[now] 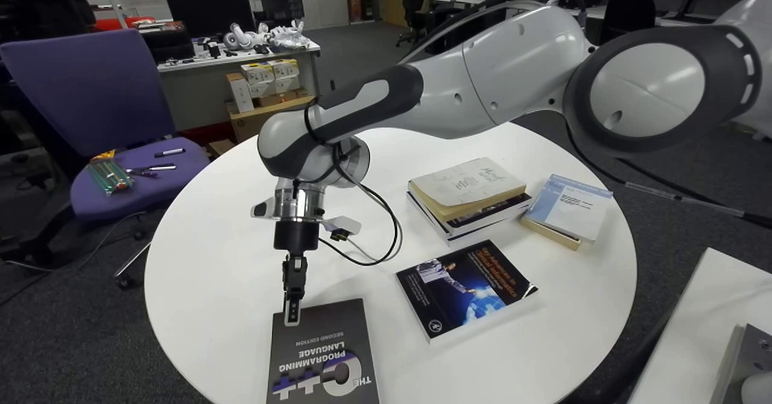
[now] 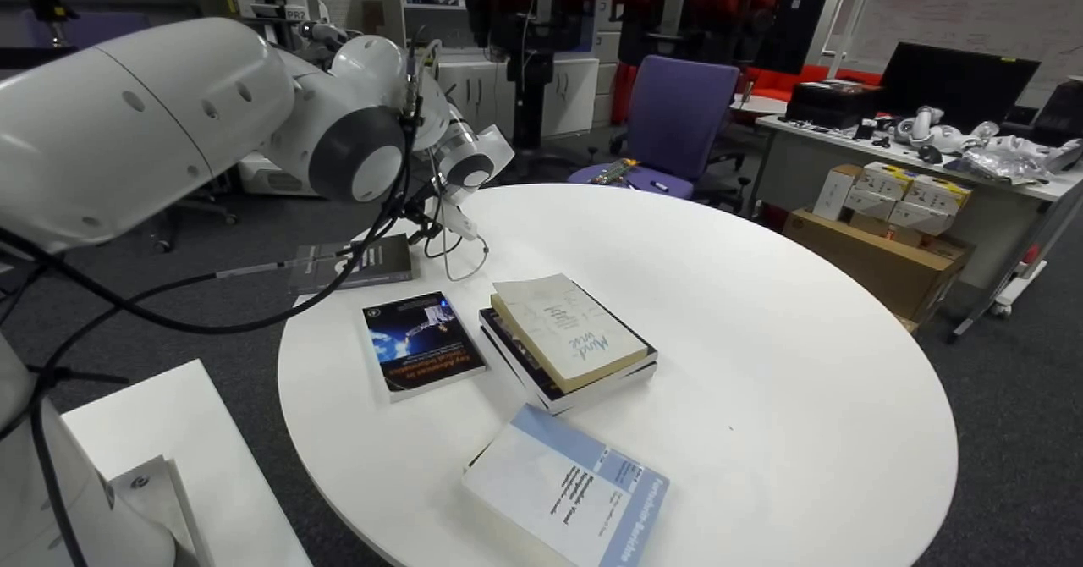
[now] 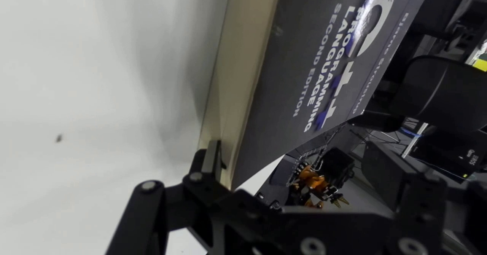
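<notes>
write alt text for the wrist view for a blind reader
The robot's jaws stand open at the bottom, one finger beside the cream page edge of a dark book on a white table, contact unclear. Its slanted lettering includes "Programming Language" and "Second Edition".

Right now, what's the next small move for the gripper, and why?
I'd probably close the jaws slowly: the gripper is open at a corner of the C++ book, with one finger beside the page edge and the other seemingly off the book. I can't confirm contact.
</notes>
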Robot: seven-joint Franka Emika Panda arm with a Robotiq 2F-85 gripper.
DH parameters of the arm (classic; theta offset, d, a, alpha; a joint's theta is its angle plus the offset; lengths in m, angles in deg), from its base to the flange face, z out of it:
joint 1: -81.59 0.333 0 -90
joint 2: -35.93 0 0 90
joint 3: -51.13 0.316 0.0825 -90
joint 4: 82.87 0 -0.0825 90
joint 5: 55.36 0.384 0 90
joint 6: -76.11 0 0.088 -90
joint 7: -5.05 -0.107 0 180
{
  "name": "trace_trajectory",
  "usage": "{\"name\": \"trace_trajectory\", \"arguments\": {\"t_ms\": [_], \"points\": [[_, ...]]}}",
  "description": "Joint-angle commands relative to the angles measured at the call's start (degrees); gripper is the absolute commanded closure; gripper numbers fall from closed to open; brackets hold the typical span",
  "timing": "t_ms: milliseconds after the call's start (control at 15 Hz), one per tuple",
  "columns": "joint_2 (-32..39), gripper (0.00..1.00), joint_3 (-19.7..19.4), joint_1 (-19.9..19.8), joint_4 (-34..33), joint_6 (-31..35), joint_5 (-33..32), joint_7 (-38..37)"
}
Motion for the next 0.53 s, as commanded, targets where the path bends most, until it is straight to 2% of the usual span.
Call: {"name": "trace_trajectory", "arguments": {"t_ms": [0,467], "points": [[0.7,0.00,2.5,-1.6,-1.7,-3.4,2.3,1.7],[1.3,0.00,6.0,-5.0,-1.1,-6.1,6.8,5.2]]}}
